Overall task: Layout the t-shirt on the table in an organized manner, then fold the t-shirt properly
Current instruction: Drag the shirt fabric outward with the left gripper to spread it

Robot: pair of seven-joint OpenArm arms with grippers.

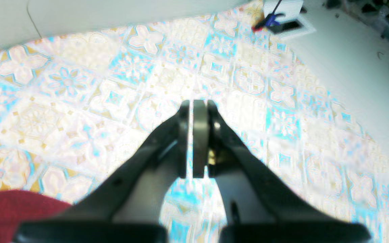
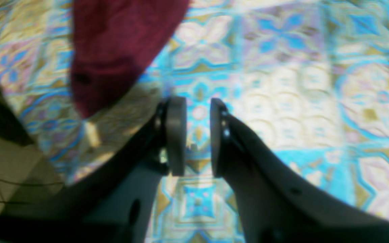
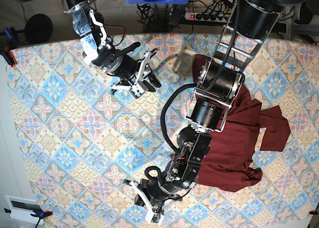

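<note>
Maroon t-shirt point(image 3: 239, 138) lies rumpled at right of the counter point(image 3: 60, 138), layout unfinished. Our left tool point(image 3: 152, 208) is clenched empty, right tool point(image 3: 144, 73) parted, empty; next we grasp an edge.

Power strip point(image 3: 207, 16); white box point(image 3: 22, 209)

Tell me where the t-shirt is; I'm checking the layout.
In the base view the t-shirt lies rumpled on the table at the right, partly under the left arm; neither gripper holds it.
</note>
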